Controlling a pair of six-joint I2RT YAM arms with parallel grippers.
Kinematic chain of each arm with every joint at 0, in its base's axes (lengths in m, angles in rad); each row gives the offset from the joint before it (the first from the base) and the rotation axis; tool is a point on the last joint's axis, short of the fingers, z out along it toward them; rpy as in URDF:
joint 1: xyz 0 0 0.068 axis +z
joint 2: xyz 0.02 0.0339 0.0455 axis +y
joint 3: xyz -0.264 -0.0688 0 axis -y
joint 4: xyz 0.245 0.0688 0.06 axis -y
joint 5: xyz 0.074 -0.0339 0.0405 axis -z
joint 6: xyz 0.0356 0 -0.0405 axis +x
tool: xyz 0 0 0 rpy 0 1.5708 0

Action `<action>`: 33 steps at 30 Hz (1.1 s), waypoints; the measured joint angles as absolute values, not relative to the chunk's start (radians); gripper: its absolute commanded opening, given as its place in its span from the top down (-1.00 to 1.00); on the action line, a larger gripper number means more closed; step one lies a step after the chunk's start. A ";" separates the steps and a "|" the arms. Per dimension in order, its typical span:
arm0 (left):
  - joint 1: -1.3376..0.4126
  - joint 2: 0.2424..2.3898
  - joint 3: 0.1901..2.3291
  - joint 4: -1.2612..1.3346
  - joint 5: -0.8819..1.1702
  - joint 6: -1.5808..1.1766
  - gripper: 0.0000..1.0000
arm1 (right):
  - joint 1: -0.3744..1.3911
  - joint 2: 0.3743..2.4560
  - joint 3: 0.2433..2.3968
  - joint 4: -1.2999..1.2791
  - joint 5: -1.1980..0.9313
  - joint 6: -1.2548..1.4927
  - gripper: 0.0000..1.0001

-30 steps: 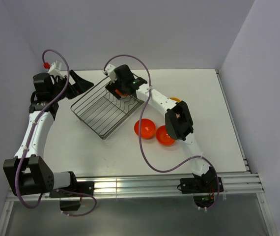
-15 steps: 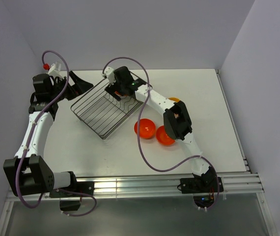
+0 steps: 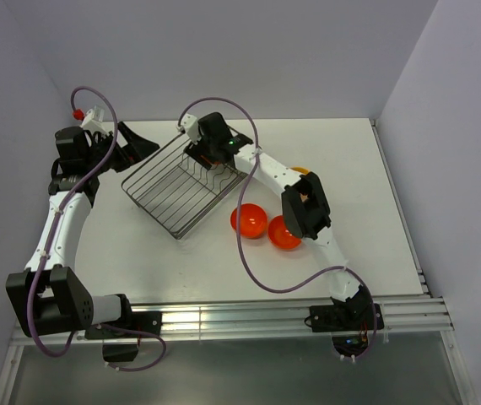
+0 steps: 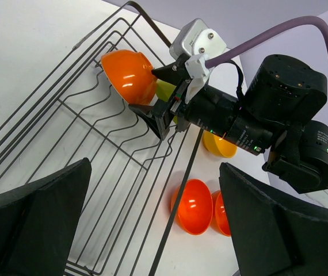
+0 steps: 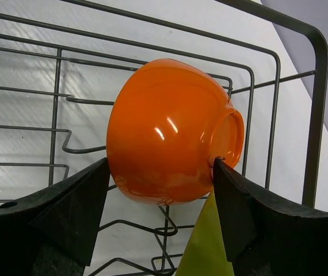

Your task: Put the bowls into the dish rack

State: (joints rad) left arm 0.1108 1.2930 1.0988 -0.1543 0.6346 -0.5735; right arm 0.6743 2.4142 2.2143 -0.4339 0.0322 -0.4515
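Note:
The dish rack (image 3: 173,187) lies on the table, also seen in the left wrist view (image 4: 95,167). An orange bowl (image 5: 167,132) stands on its edge in the rack's far corner (image 4: 126,73), against the wavy wires. My right gripper (image 5: 160,172) is open, with one finger on each side of this bowl; the right finger touches its foot. A lime green bowl (image 5: 210,247) is just behind it (image 4: 165,90). Two red-orange bowls (image 3: 248,220) (image 3: 283,234) and a yellow-orange bowl (image 4: 220,146) sit on the table. My left gripper (image 4: 152,230) is open and empty above the rack's left end.
The right arm (image 3: 304,202) stretches over the table above the loose bowls and partly hides the yellow-orange one (image 3: 301,171). Walls close the table at the back and on both sides. A metal rail (image 3: 224,319) runs along the near edge.
My right gripper shifted slightly down over the rack's far corner, staying around the orange bowl. The left arm and the loose bowls have not moved.

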 measured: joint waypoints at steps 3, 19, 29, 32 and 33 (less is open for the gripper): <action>0.112 1.293 1.099 -0.154 0.635 -0.574 -0.99 | 0.670 2.414 2.214 -0.434 0.024 -0.455 -0.20; 0.113 1.293 1.099 -0.154 0.640 -0.588 -0.99 | 0.657 2.414 2.214 -0.373 -0.006 -0.416 0.17; 0.113 1.294 1.099 -0.154 0.642 -0.588 -0.99 | 0.656 2.414 2.214 -0.358 -0.009 -0.402 0.28; 0.113 1.295 1.099 -0.154 0.642 -0.588 -0.99 | 0.654 2.414 2.214 -0.356 -0.009 -0.401 0.37; 0.113 1.295 1.099 -0.154 0.642 -0.588 -0.99 | 0.654 2.414 2.214 -0.354 -0.009 -0.401 0.40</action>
